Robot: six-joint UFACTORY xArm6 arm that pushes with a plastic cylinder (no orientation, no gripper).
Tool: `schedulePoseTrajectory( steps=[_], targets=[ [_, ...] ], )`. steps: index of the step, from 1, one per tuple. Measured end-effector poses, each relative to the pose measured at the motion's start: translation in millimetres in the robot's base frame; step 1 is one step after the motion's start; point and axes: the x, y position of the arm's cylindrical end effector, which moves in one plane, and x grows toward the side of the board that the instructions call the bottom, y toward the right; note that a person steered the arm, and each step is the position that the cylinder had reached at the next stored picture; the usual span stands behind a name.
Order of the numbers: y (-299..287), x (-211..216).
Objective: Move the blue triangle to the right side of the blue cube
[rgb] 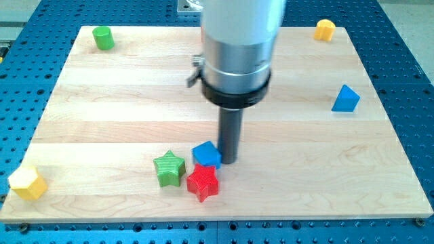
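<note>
The blue triangle (346, 99) lies near the board's right edge, far from the other blocks. The blue cube (206, 154) sits at the lower middle of the board, with a red star (203, 182) just below it and a green star (169, 169) to its left. My tip (228, 160) stands right against the blue cube's right side; the rod hangs from the large silver arm end (237, 54) above. The tip is far to the left of the blue triangle.
A green cylinder (103, 38) stands at the top left corner, a yellow block (325, 30) at the top right, and a yellow block (28, 181) at the bottom left edge. The wooden board (108, 115) lies on a blue perforated table.
</note>
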Motion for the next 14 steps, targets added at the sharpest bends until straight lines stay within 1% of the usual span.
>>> schedulePoseTrajectory(
  steps=[1, 2, 3, 4, 5, 6, 7, 8, 9, 10, 11, 12, 13, 14],
  targets=[
    [46.5, 0.0],
    [147.0, -7.3],
    [232.7, -11.9],
    [287.5, -31.2],
    [285.8, -58.5],
    [271.7, -76.4],
    [301.5, -101.5],
    [245.5, -107.4],
    [160.1, -97.5],
    [160.9, -119.2],
    [145.3, -132.9],
    [89.1, -123.3],
    [35.8, -81.9],
    [38.2, -80.5]
  ],
)
